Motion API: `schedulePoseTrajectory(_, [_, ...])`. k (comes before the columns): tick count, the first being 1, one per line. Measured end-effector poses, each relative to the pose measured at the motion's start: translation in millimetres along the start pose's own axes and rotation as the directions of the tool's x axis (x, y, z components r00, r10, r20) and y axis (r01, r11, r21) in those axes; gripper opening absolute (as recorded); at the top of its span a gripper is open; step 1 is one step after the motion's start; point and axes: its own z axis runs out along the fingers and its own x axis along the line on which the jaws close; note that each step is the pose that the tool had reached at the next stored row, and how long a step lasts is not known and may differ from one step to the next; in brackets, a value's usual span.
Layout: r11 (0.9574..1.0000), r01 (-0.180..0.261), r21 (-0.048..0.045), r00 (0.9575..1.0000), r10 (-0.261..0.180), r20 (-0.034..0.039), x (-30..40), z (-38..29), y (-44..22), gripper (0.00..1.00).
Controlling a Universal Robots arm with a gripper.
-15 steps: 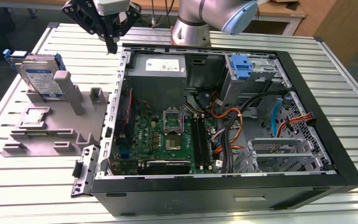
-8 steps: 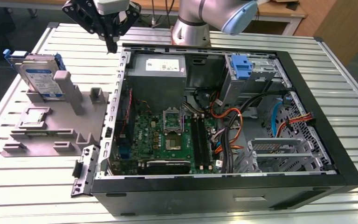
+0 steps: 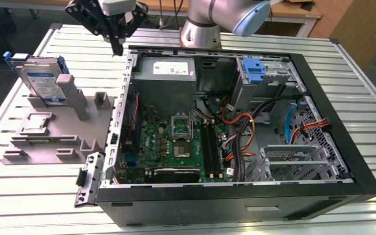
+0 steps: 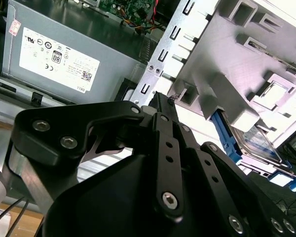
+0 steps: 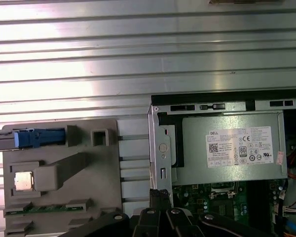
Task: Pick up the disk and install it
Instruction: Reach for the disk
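Note:
The disk (image 3: pixel 42 78), silver-grey with a white-and-blue label and a blue frame, stands on edge in the grey fixture (image 3: pixel 51 132) at the exterior view's left. Both wrist views also catch the disk (image 4: pixel 259 143) (image 5: pixel 37 138). My gripper (image 3: pixel 118 51) hangs above the table by the computer case's (image 3: pixel 240 196) back corner, to the right of the disk and apart from it. Its black fingers (image 4: pixel 164 106) come together at the tips with nothing between them. The gripper (image 5: pixel 160 193) tip lies just outside the case's metal edge.
The open case holds a grey power supply box (image 3: pixel 165 73) with a white sticker, a green motherboard (image 3: pixel 175 142), cables, an upright blue latch piece (image 3: pixel 254 68) and a metal drive cage (image 3: pixel 293 164). A chip (image 3: pixel 36 122) rests on the fixture. Ribbed metal table (image 3: pixel 37 196) lies all around.

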Motion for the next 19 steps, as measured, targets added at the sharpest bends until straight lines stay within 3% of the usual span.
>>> schedulePoseTrajectory(3, [1.0000, 0.000, -0.0001, 1.0000, 0.000, 0.0001, 0.1, 0.1, 1.1, 0.10])
schedulePoseTrajectory(8, [1.0000, 0.000, -0.0001, 1.0000, 0.000, 0.0001, 5.5, 0.9, 10.4, 0.10])
schedulePoseTrajectory(19, [1.0000, 0.000, 0.0002, 1.0000, 0.000, -0.0026, 50.4, 3.5, 14.9, 0.10])
